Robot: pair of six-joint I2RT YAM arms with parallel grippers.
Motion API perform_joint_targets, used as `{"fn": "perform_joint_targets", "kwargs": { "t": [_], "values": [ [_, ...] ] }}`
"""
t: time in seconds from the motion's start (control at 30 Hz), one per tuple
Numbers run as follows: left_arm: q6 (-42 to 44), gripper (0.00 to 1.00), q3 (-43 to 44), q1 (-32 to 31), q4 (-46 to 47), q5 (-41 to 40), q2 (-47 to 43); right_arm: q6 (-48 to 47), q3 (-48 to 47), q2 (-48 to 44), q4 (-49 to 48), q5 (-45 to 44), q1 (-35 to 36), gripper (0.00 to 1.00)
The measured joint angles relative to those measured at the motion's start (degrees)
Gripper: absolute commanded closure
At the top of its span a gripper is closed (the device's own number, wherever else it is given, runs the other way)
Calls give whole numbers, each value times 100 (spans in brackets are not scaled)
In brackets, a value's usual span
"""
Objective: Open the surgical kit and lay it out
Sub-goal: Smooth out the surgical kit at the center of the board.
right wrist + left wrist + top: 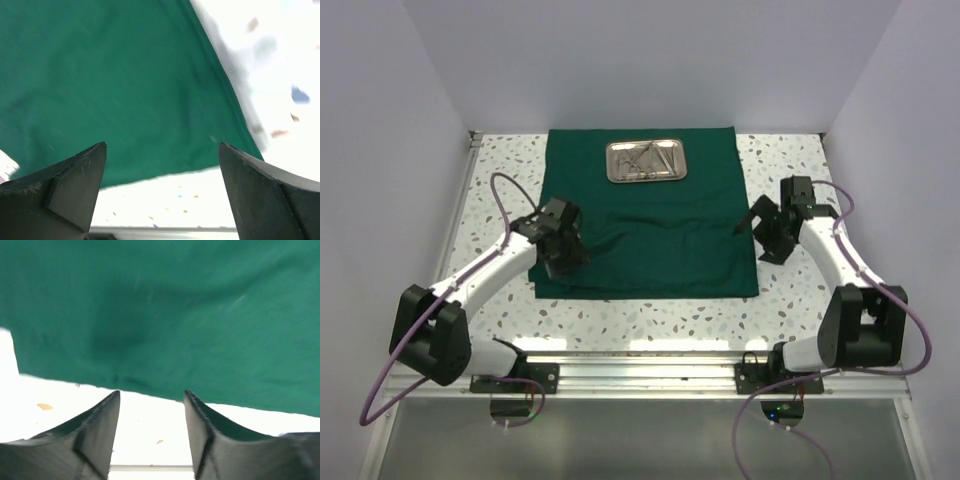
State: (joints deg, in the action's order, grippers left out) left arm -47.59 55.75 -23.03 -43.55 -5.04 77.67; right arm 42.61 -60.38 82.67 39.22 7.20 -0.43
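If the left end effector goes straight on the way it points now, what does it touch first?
Most likely the green cloth, close to its edge; the half-open left end effector is aimed at it. Depth is unclear, so it may touch the table just before.

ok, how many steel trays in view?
1. The steel tray sits on the green cloth, far centre; none visible elsewhere, though folds could hide more.

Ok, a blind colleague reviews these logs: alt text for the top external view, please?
A dark green cloth lies spread on a speckled table, a shiny steel tray of slim instruments on its far middle. The left gripper is above the cloth's near-left part and the right gripper at its right edge.
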Motion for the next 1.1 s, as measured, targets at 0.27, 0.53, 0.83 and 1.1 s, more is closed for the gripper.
{"fn": "perform_joint_targets", "kwargs": {
  "t": [0.27, 0.53, 0.83, 1.1],
  "values": [
    [-1248, 62, -479, -638, -76, -702, -50, -352, 627, -824, 651, 151, 133, 5],
    [-1945, 53, -479, -914, -83, -1228, 343, -533, 671, -850, 713, 173, 374, 5],
    [-2435, 51, -463, -1279, -81, -1429, 876, -682, 671, -809, 708, 181, 382, 5],
    [-2538, 51, -153, -1305, -28, -1622, 1390, -791, 671, -743, 715, 177, 538, 6]
  ]
}}
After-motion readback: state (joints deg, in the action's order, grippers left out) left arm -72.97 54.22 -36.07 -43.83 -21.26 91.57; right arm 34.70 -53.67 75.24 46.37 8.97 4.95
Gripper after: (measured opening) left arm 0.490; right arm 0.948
